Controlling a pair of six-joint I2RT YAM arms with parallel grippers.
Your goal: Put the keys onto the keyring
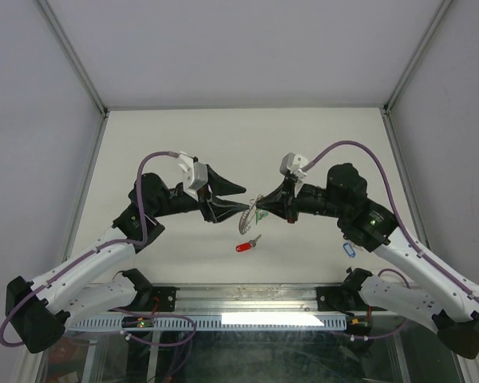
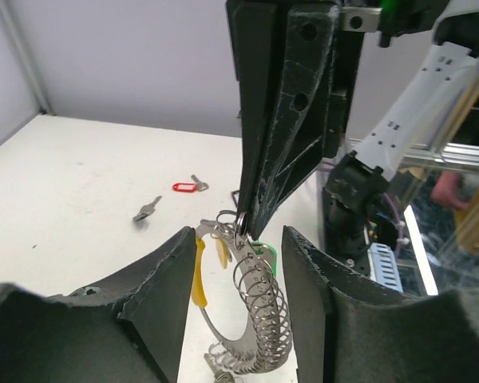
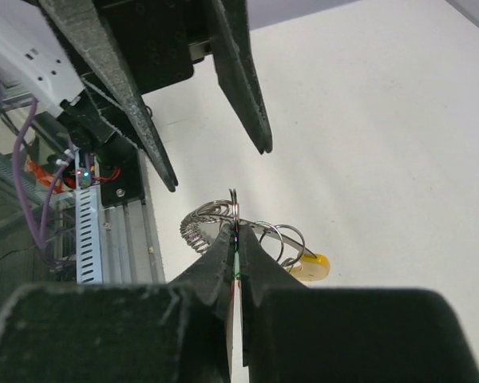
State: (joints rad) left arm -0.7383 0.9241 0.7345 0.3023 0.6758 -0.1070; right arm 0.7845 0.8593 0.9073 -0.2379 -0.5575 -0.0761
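The right end effector (image 3: 234, 233) is pinching the keyring (image 2: 255, 311) tight, holding it above the tabletop (image 1: 184, 144) with the green key (image 2: 266, 255) and yellow key (image 2: 198, 279) hanging on it, the left end effector (image 2: 239, 235) is gaping apart around it, and the red key (image 1: 244, 246) is lying near it.

The keyring (image 2: 259, 319) stops just short of the bottom of the left wrist view — its low end is in sight. The yellow tag (image 2: 199, 279) is half behind a finger (image 2: 156, 319) of the left gripper (image 2: 239, 233). The green tag (image 2: 267, 254) peeks from behind the coils. In the right wrist view only a thin green strip shows inside the squeezed right gripper (image 3: 235, 235). From above, the blue tag (image 1: 350, 249) is tucked by the right arm (image 1: 399, 247) — its key cannot be seen.
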